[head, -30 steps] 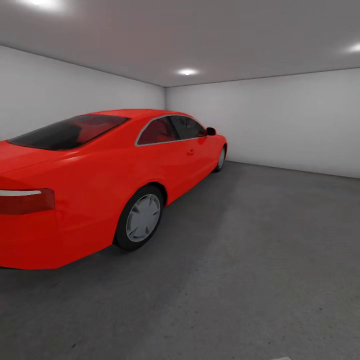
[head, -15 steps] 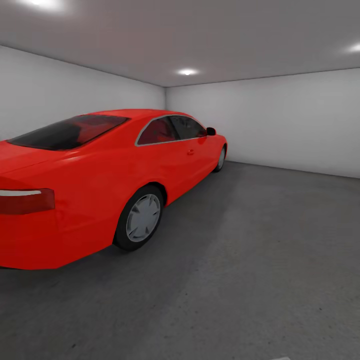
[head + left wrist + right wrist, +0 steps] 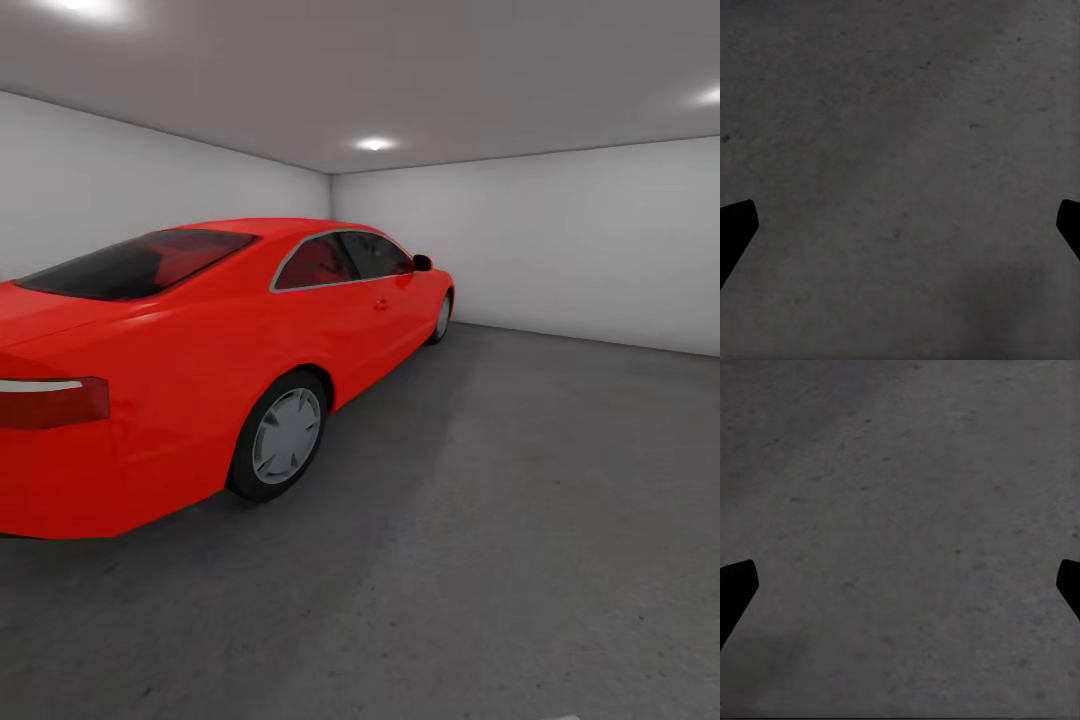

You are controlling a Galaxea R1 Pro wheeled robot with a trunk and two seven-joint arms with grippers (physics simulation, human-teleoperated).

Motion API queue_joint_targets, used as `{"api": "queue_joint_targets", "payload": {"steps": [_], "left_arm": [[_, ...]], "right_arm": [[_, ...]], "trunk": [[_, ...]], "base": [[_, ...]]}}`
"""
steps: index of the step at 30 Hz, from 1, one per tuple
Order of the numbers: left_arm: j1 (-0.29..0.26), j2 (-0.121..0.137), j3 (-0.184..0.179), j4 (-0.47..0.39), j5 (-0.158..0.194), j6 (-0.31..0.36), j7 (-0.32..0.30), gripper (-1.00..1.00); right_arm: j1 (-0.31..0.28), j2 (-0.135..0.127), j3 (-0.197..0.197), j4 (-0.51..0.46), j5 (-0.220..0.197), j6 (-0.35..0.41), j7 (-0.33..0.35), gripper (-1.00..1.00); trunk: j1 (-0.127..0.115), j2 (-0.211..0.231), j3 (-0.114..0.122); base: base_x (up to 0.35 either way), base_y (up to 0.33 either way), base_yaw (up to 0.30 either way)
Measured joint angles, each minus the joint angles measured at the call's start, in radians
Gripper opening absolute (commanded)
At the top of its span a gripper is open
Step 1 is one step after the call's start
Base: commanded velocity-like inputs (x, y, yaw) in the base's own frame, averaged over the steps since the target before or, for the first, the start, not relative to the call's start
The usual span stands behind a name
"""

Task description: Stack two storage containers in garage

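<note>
I am in the garage, with its white-grey walls and dark grey speckled floor (image 3: 520,520). The two storage containers are out of view. My left gripper (image 3: 900,225) is open, its dark fingertips (image 3: 735,232) at the two edges of the left wrist view, with only bare concrete floor (image 3: 900,150) between them. My right gripper (image 3: 900,585) is open as well, its fingertips (image 3: 735,592) spread wide over the same floor (image 3: 900,510). Neither holds anything.
A red coupe (image 3: 200,350) is parked along the left side, its rear end close to me. The back wall (image 3: 560,240) stands beyond it. Open concrete stretches to the right of the car and in front of me.
</note>
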Motion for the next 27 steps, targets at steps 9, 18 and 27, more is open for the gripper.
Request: {"api": "queue_joint_targets", "payload": {"steps": [9,18,27], "left_arm": [[0.000,0.000,0.000,0.000,0.000,0.000,0.000,1.00],[0.000,0.000,0.000,0.000,0.000,0.000,0.000,1.00],[0.000,0.000,0.000,0.000,0.000,0.000,0.000,1.00]], "right_arm": [[0.000,0.000,0.000,0.019,0.000,-0.002,-0.002,1.00],[0.000,0.000,0.000,0.020,0.000,-0.003,-0.002,1.00],[0.000,0.000,0.000,0.021,0.000,-0.003,-0.002,1.00]], "trunk": [[0.000,0.000,0.000],[0.000,0.000,0.000],[0.000,0.000,0.000]], "base": [[0.000,0.000,0.000],[0.000,0.000,0.000],[0.000,0.000,0.000]]}}
